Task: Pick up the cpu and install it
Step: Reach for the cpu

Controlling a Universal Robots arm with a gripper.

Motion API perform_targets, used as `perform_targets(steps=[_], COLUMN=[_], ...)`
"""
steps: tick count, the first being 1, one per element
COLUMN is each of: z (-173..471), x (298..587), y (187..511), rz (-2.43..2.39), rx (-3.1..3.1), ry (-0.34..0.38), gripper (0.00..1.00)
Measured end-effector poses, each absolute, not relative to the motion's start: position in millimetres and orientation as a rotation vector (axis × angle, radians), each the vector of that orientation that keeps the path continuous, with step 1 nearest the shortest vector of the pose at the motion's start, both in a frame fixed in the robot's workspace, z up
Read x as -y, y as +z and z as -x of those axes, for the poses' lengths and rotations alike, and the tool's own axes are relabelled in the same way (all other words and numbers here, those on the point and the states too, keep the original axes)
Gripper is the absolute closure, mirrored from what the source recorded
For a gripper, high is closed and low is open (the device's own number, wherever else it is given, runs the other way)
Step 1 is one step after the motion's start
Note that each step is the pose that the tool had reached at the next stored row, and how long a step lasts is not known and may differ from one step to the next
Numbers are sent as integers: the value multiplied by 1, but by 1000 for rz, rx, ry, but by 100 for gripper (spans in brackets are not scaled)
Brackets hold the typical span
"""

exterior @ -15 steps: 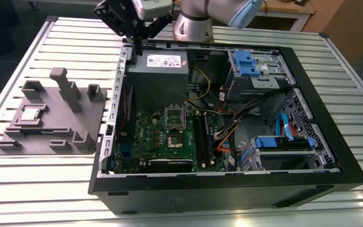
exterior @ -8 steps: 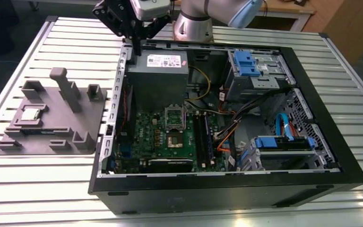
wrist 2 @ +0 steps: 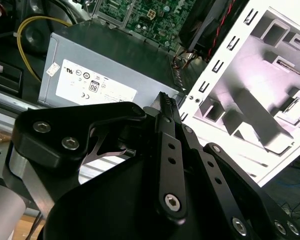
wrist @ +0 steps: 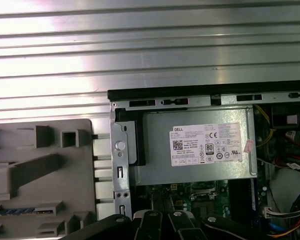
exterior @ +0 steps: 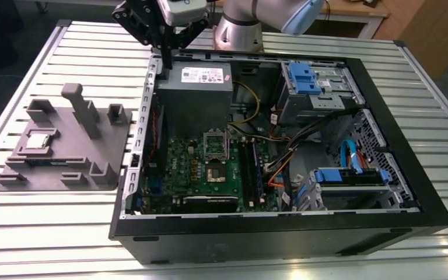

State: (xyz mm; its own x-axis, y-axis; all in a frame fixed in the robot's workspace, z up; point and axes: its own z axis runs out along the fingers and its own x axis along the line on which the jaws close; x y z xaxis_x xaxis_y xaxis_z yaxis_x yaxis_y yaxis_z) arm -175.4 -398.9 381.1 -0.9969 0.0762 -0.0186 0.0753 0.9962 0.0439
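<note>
The gripper (exterior: pixel 164 51) hangs over the rear corner of the open computer case (exterior: pixel 286 224). Its jaws are pressed together with nothing between them. Just below the jaws are the case's metal rim and the grey power supply (exterior: pixel 194 96), which is the nearest thing to the fingertips without touching them.

In the first wrist view, a white label (wrist: pixel 206 144) on top of the power supply carries a maker's mark, a square code, rows of fine print and a cluster of certification symbols. A small pink sticker sits at its edge. I leave the wording unread.

Farther from the jaws, deeper in the case, lies the green motherboard (exterior: pixel 185 169). Its processor socket (exterior: pixel 214 169) has the retaining frame tipped up, and the dark square beneath looks empty.

Farthest from the jaws, outside the case and well apart from them, a grey moulded holder (exterior: pixel 91 157) rests on the slatted metal table (exterior: pixel 53 233). The cpu (exterior: pixel 37 142) lies flat in a recess of this holder, shiny side up, on the exterior view's left.

By my reading the task has barely begun. The chip is not yet picked up, the gripper is empty and nowhere near it, and the socket is open and waiting. Both the pick and the install are left.
</note>
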Motion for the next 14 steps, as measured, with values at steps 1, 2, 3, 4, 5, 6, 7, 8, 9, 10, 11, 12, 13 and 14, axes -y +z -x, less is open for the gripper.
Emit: perform_targets(steps=[1, 2, 3, 4, 5, 6, 7, 8, 9, 10, 11, 12, 13, 14], z=[176, 176, 177, 177, 177, 177, 177, 178, 178, 178, 178, 178, 178, 179], x=[399, 399, 399, 399, 399, 399, 399, 399, 399, 399, 399, 399, 399, 399], y=[381, 381, 381, 381, 381, 381, 381, 381, 381, 381, 381, 381, 381, 381], rz=[-118, -118, -118, -118, -118, -118, -118, -119, -118, -118, -118, -118, -118, -118], rx=[-3118, -3118, -3118, -3118, -3118, -3118, -3118, -3118, -3118, -3118, -3118, -3118, -3118, -3118], ry=[67, 67, 67, 67, 67, 67, 67, 67, 67, 68, 67, 67, 67, 67], gripper=[90, 90, 90, 90, 90, 90, 90, 90, 90, 90, 90, 90, 90, 90])
